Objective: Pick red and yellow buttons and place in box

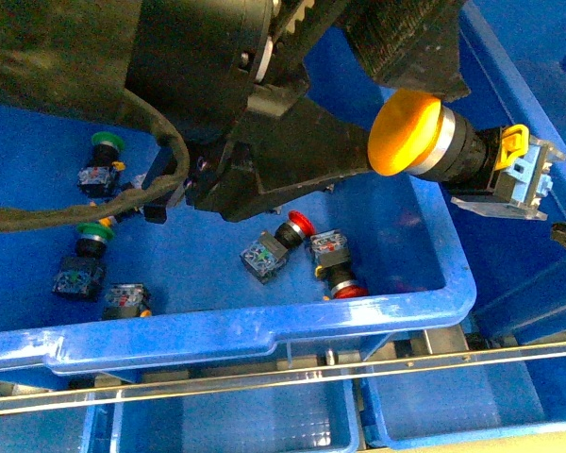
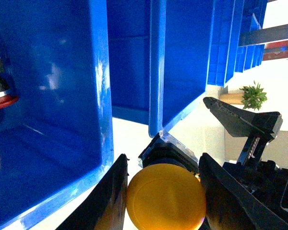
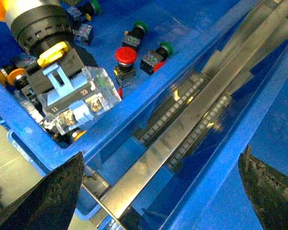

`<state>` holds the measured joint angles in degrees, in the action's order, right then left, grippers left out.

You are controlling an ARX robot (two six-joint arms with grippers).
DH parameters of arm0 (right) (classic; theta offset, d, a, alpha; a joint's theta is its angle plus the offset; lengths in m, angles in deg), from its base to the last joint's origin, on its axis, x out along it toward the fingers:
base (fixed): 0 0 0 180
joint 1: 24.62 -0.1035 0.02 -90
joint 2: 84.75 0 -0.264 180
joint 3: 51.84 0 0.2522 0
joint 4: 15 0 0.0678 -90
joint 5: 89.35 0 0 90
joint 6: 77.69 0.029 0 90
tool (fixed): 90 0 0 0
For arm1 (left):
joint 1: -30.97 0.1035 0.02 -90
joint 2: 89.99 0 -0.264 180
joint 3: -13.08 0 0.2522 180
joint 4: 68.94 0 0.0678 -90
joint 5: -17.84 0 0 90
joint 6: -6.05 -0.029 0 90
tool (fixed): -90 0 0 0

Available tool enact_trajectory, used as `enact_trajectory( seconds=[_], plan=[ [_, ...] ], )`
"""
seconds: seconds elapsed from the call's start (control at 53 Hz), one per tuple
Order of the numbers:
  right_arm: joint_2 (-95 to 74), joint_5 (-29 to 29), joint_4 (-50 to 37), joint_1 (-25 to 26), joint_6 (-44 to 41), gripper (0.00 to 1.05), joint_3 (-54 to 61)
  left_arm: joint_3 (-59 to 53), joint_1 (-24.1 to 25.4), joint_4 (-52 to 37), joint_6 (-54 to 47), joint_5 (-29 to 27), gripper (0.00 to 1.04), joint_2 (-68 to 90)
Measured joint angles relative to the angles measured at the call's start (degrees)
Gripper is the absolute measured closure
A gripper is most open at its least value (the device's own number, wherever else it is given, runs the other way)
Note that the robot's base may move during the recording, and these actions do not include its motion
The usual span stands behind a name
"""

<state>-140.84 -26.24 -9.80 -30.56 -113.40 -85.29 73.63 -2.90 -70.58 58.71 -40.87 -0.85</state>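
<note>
Yellow button (image 1: pixel 407 134) hangs at two o'clock, cap pinched in the left gripper (image 2: pixel 164 189) for carrying; right gripper (image 3: pixel 163 160) gapes empty.

A blue bin (image 1: pixel 264 330) carries the parts. On its floor lie a green button (image 1: pixel 104 156) and a second green button (image 1: pixel 87 247) at the left. A red button (image 1: pixel 283 241) and a second red button (image 1: pixel 338 264) lie side by side near the middle. A fifth button (image 1: pixel 125 300), its cap hidden, lies by the near wall.
</note>
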Motion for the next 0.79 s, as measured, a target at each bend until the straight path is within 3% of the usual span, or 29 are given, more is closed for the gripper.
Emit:
enact_trajectory(
  seconds=[0.792],
  plan=[
    [-2.7, 1.4, -1.2, -3.9, -1.3, 0.07, -0.3, 4.0, -1.1, -0.8, -0.8, -2.4, 0.69, 5.9]
  ],
)
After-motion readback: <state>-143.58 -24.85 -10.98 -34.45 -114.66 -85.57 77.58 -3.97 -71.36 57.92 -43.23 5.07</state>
